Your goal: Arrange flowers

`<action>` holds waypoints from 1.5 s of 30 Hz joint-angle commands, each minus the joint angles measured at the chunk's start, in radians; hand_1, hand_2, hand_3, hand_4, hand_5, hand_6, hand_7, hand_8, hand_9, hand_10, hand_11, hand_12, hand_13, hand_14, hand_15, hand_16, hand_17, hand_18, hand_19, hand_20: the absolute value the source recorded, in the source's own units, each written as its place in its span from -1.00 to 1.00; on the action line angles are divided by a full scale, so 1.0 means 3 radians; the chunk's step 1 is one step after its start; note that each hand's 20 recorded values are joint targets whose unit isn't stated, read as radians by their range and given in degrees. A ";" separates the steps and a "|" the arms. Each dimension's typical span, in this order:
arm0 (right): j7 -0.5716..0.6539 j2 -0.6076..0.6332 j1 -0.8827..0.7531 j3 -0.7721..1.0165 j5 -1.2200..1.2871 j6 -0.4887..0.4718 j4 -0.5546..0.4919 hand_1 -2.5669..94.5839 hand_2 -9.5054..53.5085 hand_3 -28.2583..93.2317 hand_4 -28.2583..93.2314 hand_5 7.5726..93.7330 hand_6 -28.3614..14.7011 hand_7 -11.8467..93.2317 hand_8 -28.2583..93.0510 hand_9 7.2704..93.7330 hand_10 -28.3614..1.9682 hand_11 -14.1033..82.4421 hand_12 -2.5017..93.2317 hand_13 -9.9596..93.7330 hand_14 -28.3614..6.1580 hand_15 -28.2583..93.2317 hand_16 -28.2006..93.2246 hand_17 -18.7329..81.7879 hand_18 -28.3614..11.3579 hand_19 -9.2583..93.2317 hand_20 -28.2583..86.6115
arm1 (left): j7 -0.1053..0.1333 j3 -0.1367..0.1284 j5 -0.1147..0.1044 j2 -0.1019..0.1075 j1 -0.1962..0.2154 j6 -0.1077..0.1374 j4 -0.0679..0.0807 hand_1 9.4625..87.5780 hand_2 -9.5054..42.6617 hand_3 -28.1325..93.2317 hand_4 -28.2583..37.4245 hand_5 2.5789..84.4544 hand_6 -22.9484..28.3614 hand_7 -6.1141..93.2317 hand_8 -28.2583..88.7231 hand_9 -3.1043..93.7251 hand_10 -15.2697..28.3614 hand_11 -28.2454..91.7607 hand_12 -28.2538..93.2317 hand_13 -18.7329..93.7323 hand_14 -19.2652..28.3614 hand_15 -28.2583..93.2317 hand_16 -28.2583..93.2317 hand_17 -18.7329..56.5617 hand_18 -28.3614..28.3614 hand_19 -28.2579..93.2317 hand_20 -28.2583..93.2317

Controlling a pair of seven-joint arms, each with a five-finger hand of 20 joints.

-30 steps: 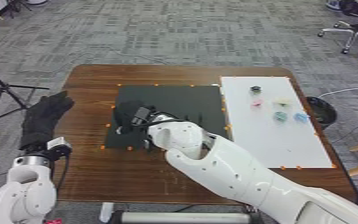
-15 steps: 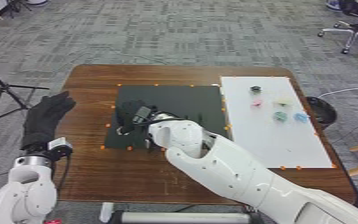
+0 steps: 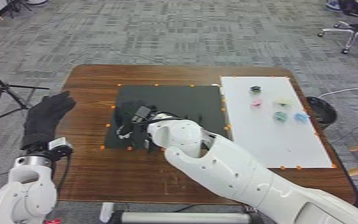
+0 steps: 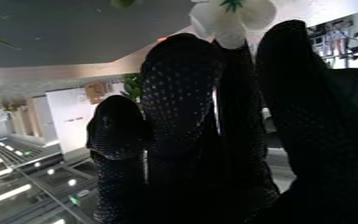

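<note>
One right hand point(image 4: 180, 75), mine, fingers partly curled, nothing visibly gripped; one white flower point(image 4: 257, 13) just past fingertips, petals partly behind them, stem direction unclear.

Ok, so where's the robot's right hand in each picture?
Head view: the right hand is over the black mat, at the end of the right arm.
Right wrist view: its fingers are up close, with a white flower by their tips.
Shared landmark: the black mat, though the wrist view shows just part.
</note>
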 commanded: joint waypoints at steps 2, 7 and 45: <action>0.0066 -0.0003 0.0148 -0.0013 0.0062 0.0092 -0.0035 0.04 -0.92 0.44 -0.78 0.25 0.46 -0.51 -0.56 0.39 0.08 -0.52 -0.69 0.87 0.47 0.27 0.03 0.40 -0.36 0.99 0.34 | -0.0011 -0.0003 0.0021 -0.0020 0.0004 -0.0036 -0.0028 -0.71 -0.17 0.61 -1.00 0.18 0.03 -0.59 -0.64 0.09 0.39 -0.19 -0.34 0.02 0.57 -0.17 -0.54 -0.30 0.42 -0.40 -0.23; 0.0153 0.0164 0.0332 -0.0108 0.0272 0.0244 -0.0175 0.01 -0.92 0.47 -0.77 0.20 0.48 -0.50 -0.68 0.35 0.07 -0.52 -0.69 0.88 0.47 0.27 0.01 0.41 -0.36 0.99 0.33 | -0.0011 -0.0018 0.0020 -0.0020 0.0025 -0.0027 -0.0041 -0.70 -0.19 0.61 -1.00 0.18 0.03 -0.60 -0.64 0.09 0.39 -0.19 -0.34 0.02 0.57 -0.17 -0.54 -0.30 0.42 -0.40 -0.23; 0.0722 0.2220 -0.1774 0.2519 0.0357 0.0699 -0.1239 -0.14 -1.00 0.47 -0.77 0.24 0.23 -0.53 -0.64 0.41 -0.02 -0.46 -0.60 0.62 -0.01 0.17 0.00 0.05 -0.69 0.60 0.43 | -0.0033 -0.0257 0.0211 -0.0185 0.0363 -0.0067 -0.0284 -0.59 -0.43 0.62 -1.00 0.18 0.02 -0.59 -0.64 0.08 0.38 -0.19 -0.34 0.01 0.57 -0.17 -0.54 -0.31 0.42 -0.39 -0.22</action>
